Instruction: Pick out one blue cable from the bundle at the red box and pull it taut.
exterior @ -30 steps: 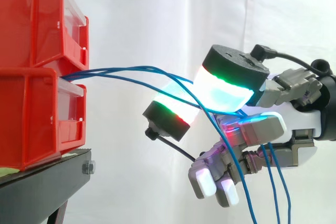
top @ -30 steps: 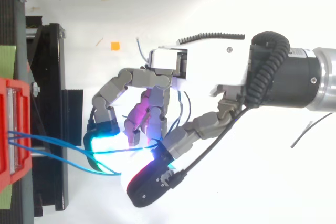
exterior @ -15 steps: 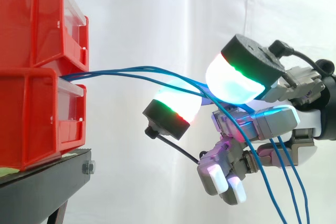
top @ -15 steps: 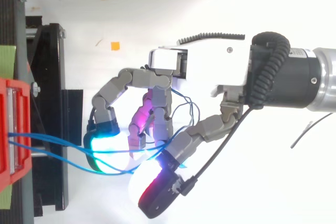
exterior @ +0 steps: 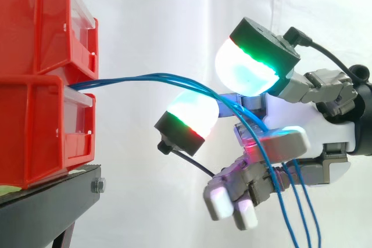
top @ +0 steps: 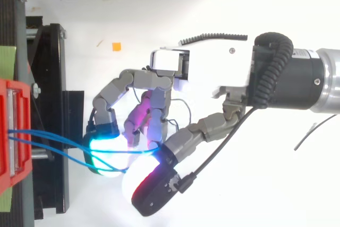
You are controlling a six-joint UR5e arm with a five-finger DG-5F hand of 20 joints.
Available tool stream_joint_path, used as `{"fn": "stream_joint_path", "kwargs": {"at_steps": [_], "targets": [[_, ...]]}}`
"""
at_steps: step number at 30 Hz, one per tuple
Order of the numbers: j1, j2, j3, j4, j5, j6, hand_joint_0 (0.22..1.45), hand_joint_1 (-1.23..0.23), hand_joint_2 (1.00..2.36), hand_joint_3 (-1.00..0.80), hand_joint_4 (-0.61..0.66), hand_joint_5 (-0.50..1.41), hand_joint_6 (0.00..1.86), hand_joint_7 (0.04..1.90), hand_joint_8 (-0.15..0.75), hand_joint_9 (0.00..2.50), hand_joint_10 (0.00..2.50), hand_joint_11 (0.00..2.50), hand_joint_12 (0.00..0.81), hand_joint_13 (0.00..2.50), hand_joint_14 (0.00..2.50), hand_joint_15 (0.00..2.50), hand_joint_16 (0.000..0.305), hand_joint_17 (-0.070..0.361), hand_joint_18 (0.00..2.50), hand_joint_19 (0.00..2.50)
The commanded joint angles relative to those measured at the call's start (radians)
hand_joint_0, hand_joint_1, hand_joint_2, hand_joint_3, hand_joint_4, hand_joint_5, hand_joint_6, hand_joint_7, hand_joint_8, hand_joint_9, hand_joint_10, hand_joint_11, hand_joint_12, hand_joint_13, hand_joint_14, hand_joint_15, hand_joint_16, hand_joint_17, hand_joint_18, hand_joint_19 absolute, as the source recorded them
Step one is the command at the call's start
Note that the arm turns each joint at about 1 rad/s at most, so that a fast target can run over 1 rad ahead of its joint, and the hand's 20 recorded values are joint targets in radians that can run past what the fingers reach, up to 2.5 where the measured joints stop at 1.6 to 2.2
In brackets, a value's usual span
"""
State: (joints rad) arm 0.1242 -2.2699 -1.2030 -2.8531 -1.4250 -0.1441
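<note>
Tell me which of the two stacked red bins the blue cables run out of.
The lower red bin: the blue cables leave over its front edge, beneath the upper bin.

The arm [top: 319, 81] comes in level from the right and carries the robot hand [exterior: 308, 123] reaching leftward, palm turned on its side. The thumb and one finger stretch forward, bent at their joints. Their pads [exterior: 247, 76] glow white and cyan with green and red rims, one above the other and close together. The remaining fingers curl down beneath the palm, tips glowing white. The blue cables [exterior: 145, 77] pass between those pads and bend down across the curled fingers.
</note>
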Motion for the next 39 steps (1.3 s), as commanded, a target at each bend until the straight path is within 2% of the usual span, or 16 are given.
{"fn": "stream_joint_path", "kwargs": {"at_steps": [1, 3, 7, 10, 14, 15, 17, 19, 23, 28, 32, 39], "targets": [[0.0, 0.0, 0.0, 0.0, 0.0, 0.0, 0.52, -0.74, 1.0, -0.5, -0.03, -0.07, 0.84, 0.88, 0.271, 1.4, 0.03, 0.86, 0.407, 0.8, 0.02, 0.52, 0.056, 0.126, 0.68, 0.8], [0.0, 0.0, 0.0, 0.001, 0.0, 0.0, 0.54, -0.72, 1.0, -0.5, -0.04, -0.08, 0.83, 0.88, 0.26, 1.39, 0.03, 0.86, 0.398, 0.79, 0.02, 0.53, 0.054, 0.122, 0.66, 0.81], [0.0, 0.001, 0.0, 0.0, 0.0, 0.0, 0.59, -0.68, 1.01, -0.35, -0.05, -0.08, 0.83, 0.88, 0.254, 1.38, 0.03, 0.85, 0.389, 0.78, 0.02, 0.53, 0.053, 0.118, 0.65, 0.82], [0.0, 0.001, 0.0, 0.0, 0.0, 0.0, 0.58, -0.67, 1.01, -0.26, -0.01, -0.08, 0.83, 0.88, 0.271, 1.39, 0.03, 0.83, 0.408, 0.79, 0.02, 0.53, 0.056, 0.127, 0.67, 0.8], [0.0, 0.0, 0.0, 0.0, 0.0, 0.0, 0.59, -0.71, 1.01, -0.23, 0.05, -0.07, 0.83, 0.9, 0.302, 1.4, 0.03, 0.82, 0.43, 0.81, 0.02, 0.51, 0.061, 0.137, 0.7, 0.78], [0.0, 0.001, 0.0, 0.0, 0.0, 0.0, 0.59, -0.73, 1.01, -0.23, 0.05, -0.07, 0.83, 0.91, 0.297, 1.4, 0.03, 0.83, 0.425, 0.8, 0.02, 0.51, 0.06, 0.134, 0.69, 0.78], [0.0, 0.001, 0.0, 0.001, -0.002, 0.0, 0.61, -0.78, 1.01, -0.37, 0.05, -0.08, 0.85, 0.93, 0.276, 1.38, 0.03, 0.86, 0.388, 0.79, 0.02, 0.52, 0.052, 0.118, 0.67, 0.81], [0.0, 0.001, 0.0, 0.004, -0.002, 0.0, 0.6, -0.77, 1.0, -0.5, 0.06, -0.07, 0.86, 0.92, 0.27, 1.42, 0.03, 0.87, 0.387, 0.82, 0.02, 0.53, 0.052, 0.117, 0.7, 0.79], [0.0, 0.001, 0.0, 0.012, 0.0, 0.0, 0.5, -0.75, 1.0, -0.5, 0.03, -0.05, 0.86, 0.9, 0.278, 1.5, 0.03, 0.87, 0.403, 0.89, 0.02, 0.52, 0.055, 0.125, 0.79, 0.77], [0.0, 0.0, 0.006, 0.014, 0.0, -0.005, 0.48, -0.72, 1.0, -0.5, -0.03, -0.03, 0.84, 0.91, 0.261, 1.62, 0.03, 0.79, 0.397, 0.98, 0.02, 0.5, 0.056, 0.125, 0.88, 0.75], [0.0, 0.001, 0.006, 0.011, 0.0, -0.012, 0.5, -0.58, 1.0, -0.5, -0.11, -0.01, 0.78, 0.97, 0.227, 1.64, 0.03, 0.77, 0.38, 1.01, 0.02, 0.5, 0.054, 0.122, 0.9, 0.76], [0.0, 0.001, 0.006, 0.014, 0.0, -0.012, 0.57, -0.53, 1.0, -0.5, -0.12, -0.02, 0.75, 1.0, 0.227, 1.6, 0.03, 0.78, 0.367, 0.99, 0.02, 0.51, 0.05, 0.113, 0.87, 0.79]]}}
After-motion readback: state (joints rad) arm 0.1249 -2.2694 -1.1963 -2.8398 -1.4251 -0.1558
